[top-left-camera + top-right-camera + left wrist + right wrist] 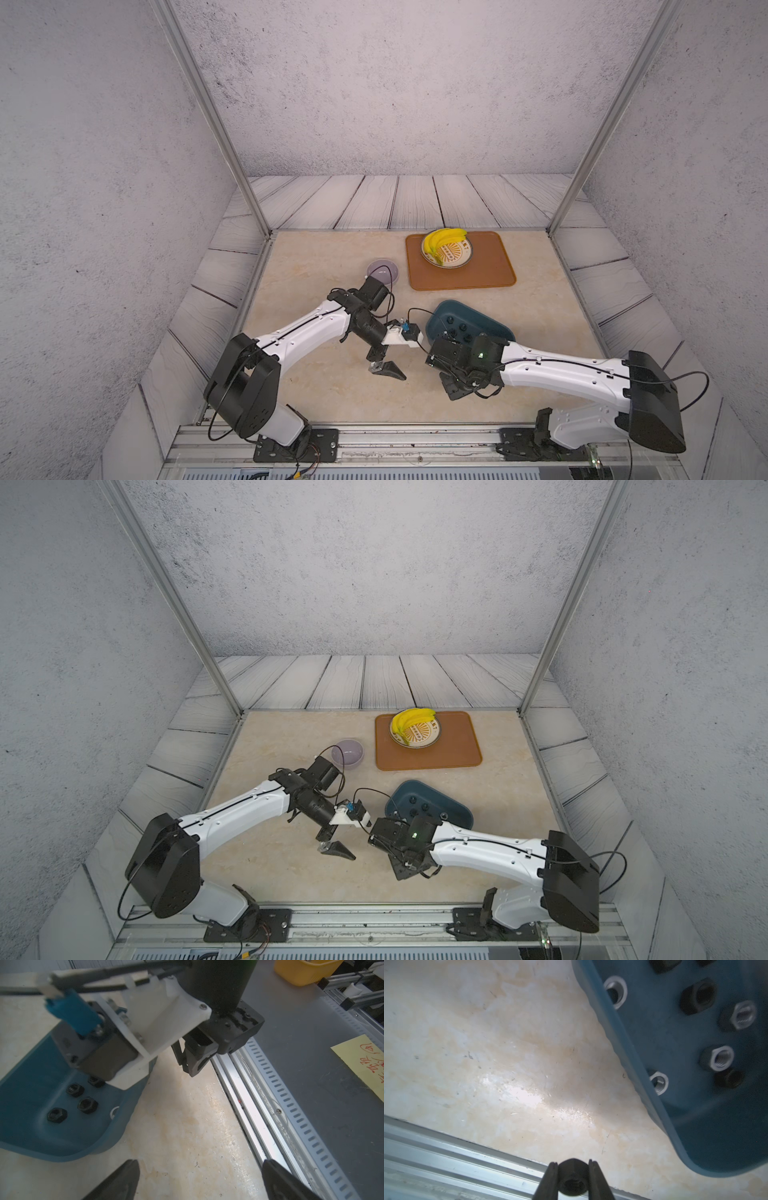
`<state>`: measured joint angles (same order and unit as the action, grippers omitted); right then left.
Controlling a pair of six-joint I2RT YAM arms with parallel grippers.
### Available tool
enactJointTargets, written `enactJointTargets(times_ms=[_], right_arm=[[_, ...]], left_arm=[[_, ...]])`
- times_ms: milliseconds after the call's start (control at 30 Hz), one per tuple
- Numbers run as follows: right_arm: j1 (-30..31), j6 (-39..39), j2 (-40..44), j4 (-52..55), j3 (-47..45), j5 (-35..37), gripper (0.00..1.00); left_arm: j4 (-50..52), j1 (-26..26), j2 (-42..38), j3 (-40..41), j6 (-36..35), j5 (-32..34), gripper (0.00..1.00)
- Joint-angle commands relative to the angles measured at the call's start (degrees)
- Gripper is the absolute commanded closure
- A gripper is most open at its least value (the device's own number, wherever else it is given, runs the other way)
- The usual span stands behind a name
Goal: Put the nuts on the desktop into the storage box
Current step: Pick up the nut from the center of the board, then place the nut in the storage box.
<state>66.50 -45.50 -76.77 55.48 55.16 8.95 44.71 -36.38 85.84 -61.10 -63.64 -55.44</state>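
My right gripper (572, 1169) is shut on a black hexagonal nut (572, 1178), held above the beige desktop (508, 1053) near its front rail. Beside it lies the teal storage box (664, 1043) with several black and silver nuts (721, 1059) inside. Both top views show the box (478, 328) (453, 812) just behind the right wrist, and the right gripper (451, 386) (401, 868) points down in front of it. My left gripper (200, 1164) (384, 362) hangs open and empty over the bare desktop left of the box. The left wrist view also shows nuts (87, 1104) in the box (31, 1126).
A lilac bowl (383, 271) stands behind the left wrist. An orange-brown tray (494, 266) at the back carries a plate with bananas (446, 245). An aluminium rail (415, 432) runs along the front edge, and grey plank panels surround the desktop.
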Motion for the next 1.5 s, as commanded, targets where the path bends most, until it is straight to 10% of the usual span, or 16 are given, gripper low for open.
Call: enactJointTargets(times_ms=[0, 400, 1000, 1467], right_arm=[[-1.24, 1.67, 3.01, 5.83, 2.94, 3.24, 0.78], [-11.34, 7.02, 8.41, 4.75, 5.26, -1.85, 0.78], [-30.93, 16.76, 4.29, 1.51, 6.19, -8.77, 0.77], [-37.42, 19.87, -4.94, -9.62, 4.9, -1.36, 0.78]], left_arm=[[5.56, 1.4, -2.04, -3.47, 0.15, -3.92, 0.02], [14.05, 1.67, 0.06, -13.52, -5.85, -2.48, 0.02], [3.22, 1.27, 10.89, -23.83, 3.35, 4.22, 0.02], [-1.1, 0.4, 20.29, -26.32, 8.93, 2.61, 0.02]])
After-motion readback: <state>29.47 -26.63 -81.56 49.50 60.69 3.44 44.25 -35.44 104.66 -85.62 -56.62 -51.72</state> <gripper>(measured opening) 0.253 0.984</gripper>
